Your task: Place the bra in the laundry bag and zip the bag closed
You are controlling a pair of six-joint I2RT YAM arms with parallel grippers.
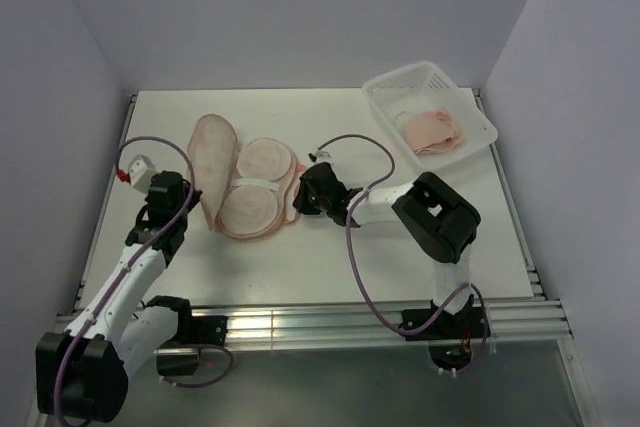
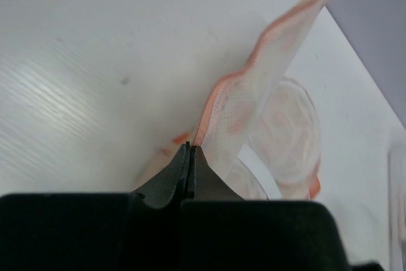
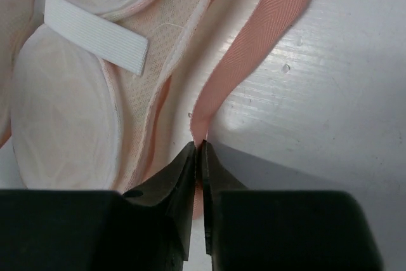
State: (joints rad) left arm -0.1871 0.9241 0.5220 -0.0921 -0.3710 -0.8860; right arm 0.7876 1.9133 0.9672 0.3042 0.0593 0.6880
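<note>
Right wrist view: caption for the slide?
Right tool pinching the pink loop of the open bag.

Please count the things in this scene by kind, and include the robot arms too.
Laundry bag: 1
Bra: 1
White lattice basket: 1
Robot arms: 2
Total: 5

Two hands: the left hand (image 2: 189,154) and the right hand (image 3: 200,152). One laundry bag (image 1: 250,209) between them. One bra (image 1: 432,130) inside one basket (image 1: 400,74), beyond the right hand.
</note>
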